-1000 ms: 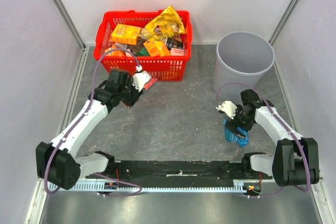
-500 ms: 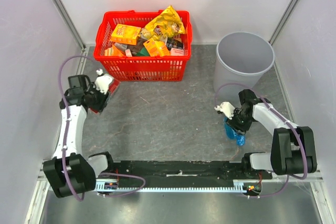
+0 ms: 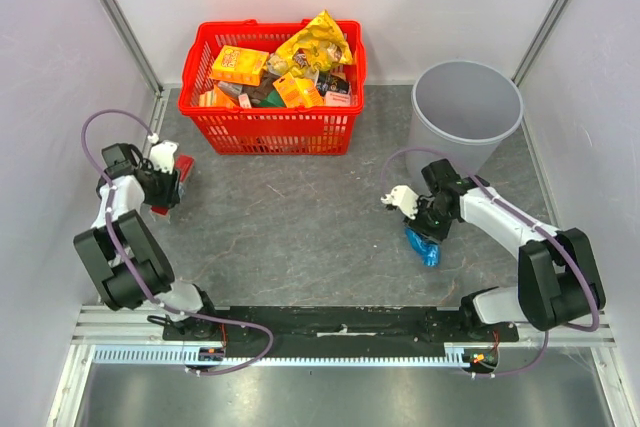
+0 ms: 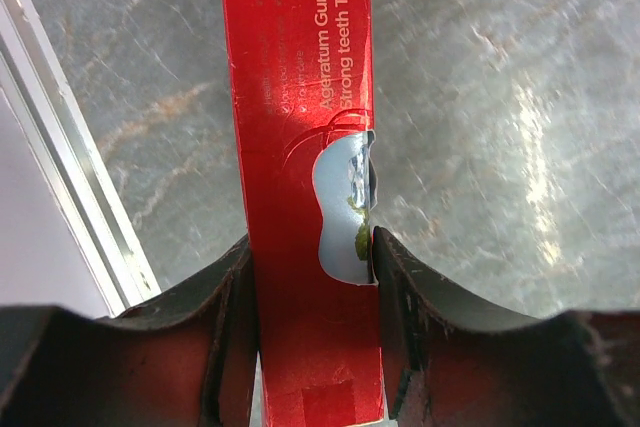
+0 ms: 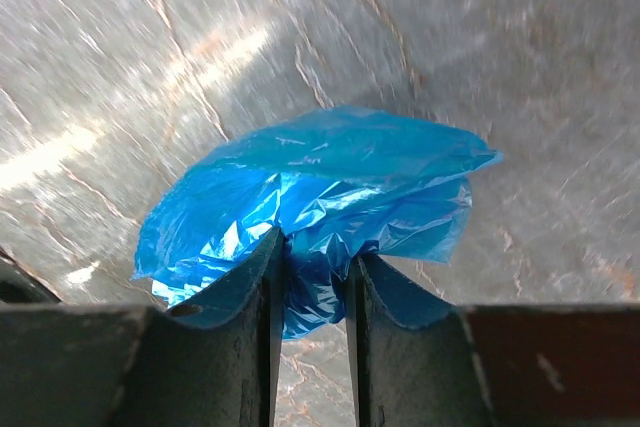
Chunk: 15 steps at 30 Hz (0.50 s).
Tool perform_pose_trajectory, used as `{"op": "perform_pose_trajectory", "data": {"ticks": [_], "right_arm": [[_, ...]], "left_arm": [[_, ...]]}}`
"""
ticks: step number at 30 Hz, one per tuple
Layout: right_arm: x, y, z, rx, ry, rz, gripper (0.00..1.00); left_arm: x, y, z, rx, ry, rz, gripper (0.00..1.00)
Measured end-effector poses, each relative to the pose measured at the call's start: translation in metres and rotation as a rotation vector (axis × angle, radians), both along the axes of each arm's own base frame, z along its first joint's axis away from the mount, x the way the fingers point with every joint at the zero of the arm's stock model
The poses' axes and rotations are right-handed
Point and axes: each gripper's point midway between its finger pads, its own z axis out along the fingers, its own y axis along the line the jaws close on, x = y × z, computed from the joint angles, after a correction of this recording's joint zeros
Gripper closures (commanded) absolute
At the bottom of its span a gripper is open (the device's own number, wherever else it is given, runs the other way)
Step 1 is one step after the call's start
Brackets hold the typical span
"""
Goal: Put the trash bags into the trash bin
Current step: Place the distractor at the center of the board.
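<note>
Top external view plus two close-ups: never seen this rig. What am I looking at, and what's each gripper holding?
Two white robot arms are bolted at the table's near edge. The wide picture looks down from above and behind them; the close-ups come from a camera on each wrist. The left gripper is shut on a red toothpaste box, near the left wall. The right gripper is shut on a crumpled blue trash bag. At the back stand a red basket of packaged goods and a grey trash bin.

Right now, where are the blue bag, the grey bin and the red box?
blue trash bag (image 5: 320,187), right wrist view, crumpled middle.
grey trash bin (image 3: 470,152), top external view, front wall.
red toothpaste box (image 4: 295,97), left wrist view, printed face.
</note>
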Motion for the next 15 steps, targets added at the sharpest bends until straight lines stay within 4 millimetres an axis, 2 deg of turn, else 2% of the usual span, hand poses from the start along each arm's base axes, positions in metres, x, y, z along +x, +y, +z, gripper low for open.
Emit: {"op": "perform_pose_trajectory", "data": {"ticks": [4, 6, 11, 15], "right_arm": [[0.009, 0.026, 0.011, 0.028, -0.04, 0.024, 0.68], [0.016, 0.04, 0.019, 0.047, -0.065, 0.029, 0.68], [0.036, 0.083, 0.03, 0.092, -0.102, 0.056, 0.68], [0.042, 0.125, 0.029, 0.109, -0.092, 0.109, 0.66]], "left_arm": [[0.021, 0.009, -0.009, -0.018, -0.012, 0.024, 0.88], [0.031, 0.011, -0.014, -0.039, -0.02, 0.033, 0.8], [0.043, 0.007, -0.02, -0.087, -0.025, 0.038, 0.44], [0.046, 0.0, -0.019, -0.109, -0.031, 0.03, 0.17]]}}
